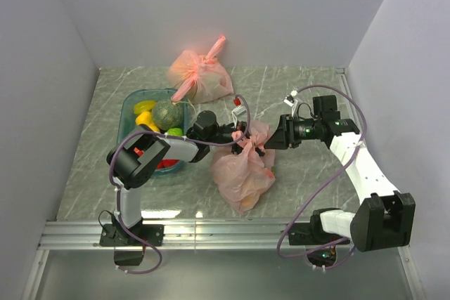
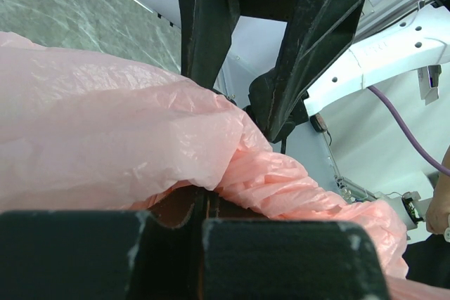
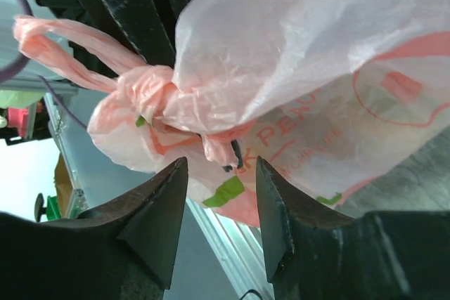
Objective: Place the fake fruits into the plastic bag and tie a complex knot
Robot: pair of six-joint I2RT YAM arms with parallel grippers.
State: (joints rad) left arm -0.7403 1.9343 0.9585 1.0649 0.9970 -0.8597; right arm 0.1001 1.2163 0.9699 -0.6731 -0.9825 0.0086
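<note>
The left arm [image 1: 165,151] reaches to the right over the table [image 1: 302,96], its forearm almost level. The left gripper [image 1: 241,133] is closed on a twisted strand of the plastic bag [image 1: 242,177], near the knot [image 3: 151,93]. The right arm [image 1: 355,159] stretches to the left and faces it. The right gripper [image 1: 273,138] stands just beside the knot, jaws apart, holding nothing. The bag lies between both arms. Its long axis runs from the neck at the grippers toward the near edge.

Bright, even light from above; soft shadows on the worktop [image 1: 302,96]; near the right hand [image 3: 219,173], edges blur slightly.
</note>
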